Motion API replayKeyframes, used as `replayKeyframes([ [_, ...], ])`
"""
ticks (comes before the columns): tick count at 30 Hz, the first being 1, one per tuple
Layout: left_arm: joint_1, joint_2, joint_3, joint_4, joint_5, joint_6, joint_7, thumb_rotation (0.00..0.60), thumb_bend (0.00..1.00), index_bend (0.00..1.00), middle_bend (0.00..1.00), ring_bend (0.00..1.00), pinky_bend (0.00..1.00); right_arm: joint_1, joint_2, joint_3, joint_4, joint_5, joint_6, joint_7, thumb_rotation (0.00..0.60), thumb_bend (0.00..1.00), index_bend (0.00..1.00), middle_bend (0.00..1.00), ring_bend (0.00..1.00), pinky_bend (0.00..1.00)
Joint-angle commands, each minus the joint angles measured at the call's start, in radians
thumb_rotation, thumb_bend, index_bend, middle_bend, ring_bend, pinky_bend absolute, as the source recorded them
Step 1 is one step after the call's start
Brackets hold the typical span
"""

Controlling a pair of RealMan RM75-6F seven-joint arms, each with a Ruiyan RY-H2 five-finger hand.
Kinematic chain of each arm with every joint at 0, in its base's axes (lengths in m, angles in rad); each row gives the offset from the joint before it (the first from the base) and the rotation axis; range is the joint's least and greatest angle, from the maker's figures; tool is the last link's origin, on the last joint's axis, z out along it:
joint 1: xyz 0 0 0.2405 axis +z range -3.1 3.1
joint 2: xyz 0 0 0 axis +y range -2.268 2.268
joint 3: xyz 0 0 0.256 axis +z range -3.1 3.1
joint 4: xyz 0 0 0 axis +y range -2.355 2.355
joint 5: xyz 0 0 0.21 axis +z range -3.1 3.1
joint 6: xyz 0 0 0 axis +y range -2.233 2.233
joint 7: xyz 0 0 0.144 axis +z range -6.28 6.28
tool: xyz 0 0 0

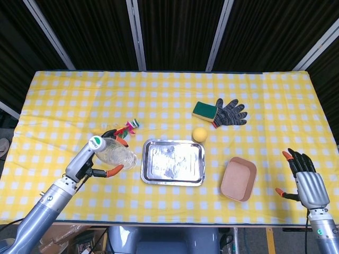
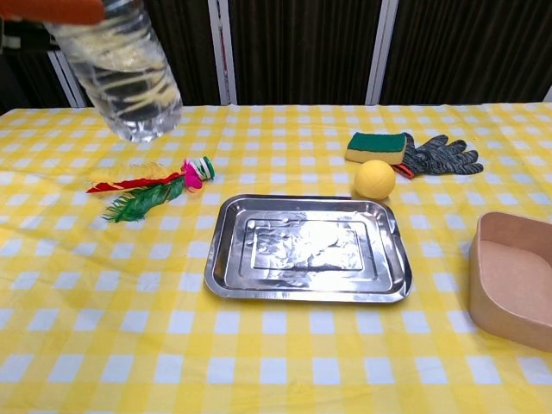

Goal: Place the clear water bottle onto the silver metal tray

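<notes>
Head view: the left hand (image 1: 94,165) grips the clear plastic water bottle (image 1: 114,154) around its body, orange-tipped fingers (image 1: 113,170) wrapped on it, the green-and-white cap end nearest the wrist.
Bottle: held tilted in the air, clear of the yellow-and-white checked worktop (image 1: 169,95); its base points away from the left hand toward the tray.
Chest view: the bottle (image 2: 116,69) hangs high at the upper left, base downward, with an orange fingertip (image 2: 52,9) across it at the top edge; the rest of the left hand is cut off there.
Tray: the silver rectangular metal tray (image 1: 173,162) lies flat just beyond the bottle's base, on the side away from the left hand, with nothing on it; the bottle is not on it.
Feather toy: a red, green and yellow feathered shuttlecock (image 2: 147,188) lies on the worktop under and just past the left hand, off the tray's far left corner.
Right hand: the right hand (image 1: 307,180) holds nothing, fingers spread apart and pointing up, at the worktop's edge well away from the tray.
Near the right hand: a shallow tan rectangular box (image 1: 239,179) sits between it and the tray.
Farther off: a yellow ball (image 1: 199,134), a green-and-yellow sponge (image 1: 204,111) and a dark knitted glove (image 1: 229,113) lie beyond the tray.
</notes>
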Motion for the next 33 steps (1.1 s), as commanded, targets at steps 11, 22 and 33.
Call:
replayKeyframes([
  [11, 0.000, -0.177, 0.114, 0.337, 0.056, -0.113, -0.119, 0.600, 0.43, 0.50, 0.45, 0.00, 0.00, 0.006, -0.009, 0.005, 0.016, 0.016, -0.017, -0.005, 0.600, 0.05, 0.05, 0.00, 0.00, 0.00],
  [22, -0.069, -0.396, 0.080, 0.421, 0.078, -0.109, -0.118, 0.600, 0.45, 0.52, 0.46, 0.00, 0.00, 0.007, -0.006, 0.001, 0.002, 0.002, -0.010, -0.004, 0.600, 0.05, 0.05, 0.00, 0.00, 0.00],
  [33, -0.178, -0.553, 0.051, 0.427, -0.100, -0.096, 0.109, 0.600, 0.45, 0.51, 0.46, 0.00, 0.00, 0.003, 0.007, 0.002, 0.010, 0.000, -0.001, 0.031, 0.600, 0.05, 0.05, 0.00, 0.00, 0.00],
])
